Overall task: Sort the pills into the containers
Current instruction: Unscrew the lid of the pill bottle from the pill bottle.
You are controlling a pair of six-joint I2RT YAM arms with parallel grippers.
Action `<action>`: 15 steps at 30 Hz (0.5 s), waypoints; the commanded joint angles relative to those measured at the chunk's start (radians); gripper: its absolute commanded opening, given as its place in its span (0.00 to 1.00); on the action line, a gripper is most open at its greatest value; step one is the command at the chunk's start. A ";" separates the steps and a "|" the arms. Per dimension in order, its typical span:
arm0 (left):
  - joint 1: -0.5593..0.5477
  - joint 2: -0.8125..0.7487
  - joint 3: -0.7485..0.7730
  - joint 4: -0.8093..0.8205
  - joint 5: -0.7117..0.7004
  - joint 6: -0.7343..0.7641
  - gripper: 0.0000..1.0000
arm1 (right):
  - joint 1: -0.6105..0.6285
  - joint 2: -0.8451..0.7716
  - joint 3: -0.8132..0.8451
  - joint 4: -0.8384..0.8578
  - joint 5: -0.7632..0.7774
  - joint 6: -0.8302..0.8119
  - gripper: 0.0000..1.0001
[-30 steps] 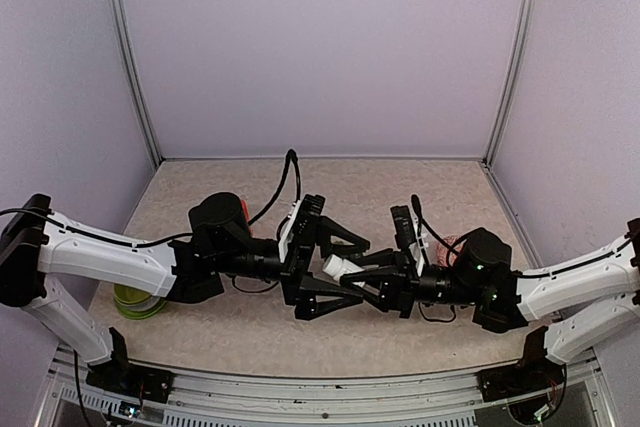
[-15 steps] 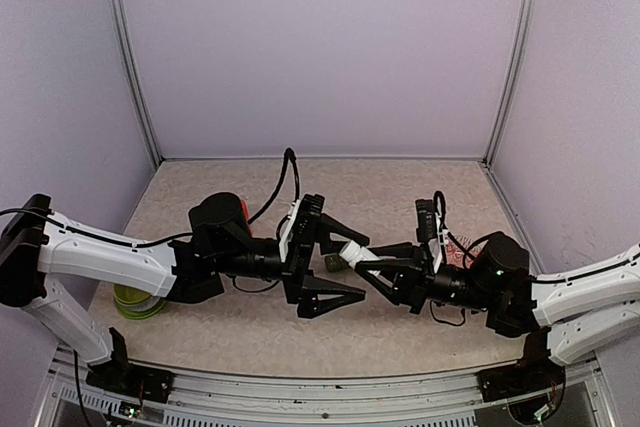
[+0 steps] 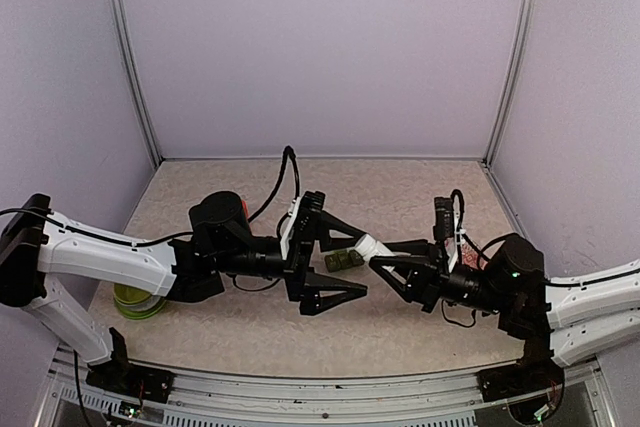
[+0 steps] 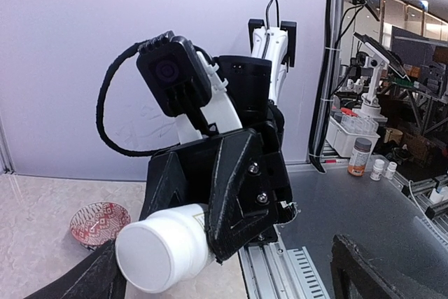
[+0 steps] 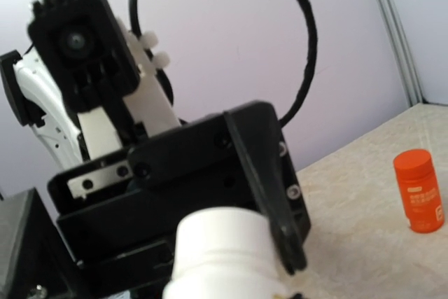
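Note:
My right gripper is shut on a white pill bottle, held above the table with its cap toward the left arm. The bottle fills the bottom of the right wrist view and also shows in the left wrist view. My left gripper is open and empty, its jaws spread wide facing the bottle. The dark green container strip lies on the table between the two grippers, under the bottle. No loose pills show.
A red bottle stands behind the left arm and shows in the right wrist view. A lime-green bowl sits at the left. A red patterned bowl sits beside the right arm.
My right gripper has drawn back to the right with the white bottle, out from between the left jaws. The green strip has come into view. The left arm has barely moved.

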 commanded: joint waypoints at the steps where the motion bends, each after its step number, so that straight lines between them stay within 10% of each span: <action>1: -0.016 -0.016 0.029 -0.040 0.054 0.013 0.99 | -0.010 -0.047 -0.005 0.031 0.121 -0.015 0.13; 15: -0.024 -0.031 0.026 -0.071 0.019 0.025 0.97 | -0.017 -0.134 -0.033 0.006 0.095 -0.082 0.12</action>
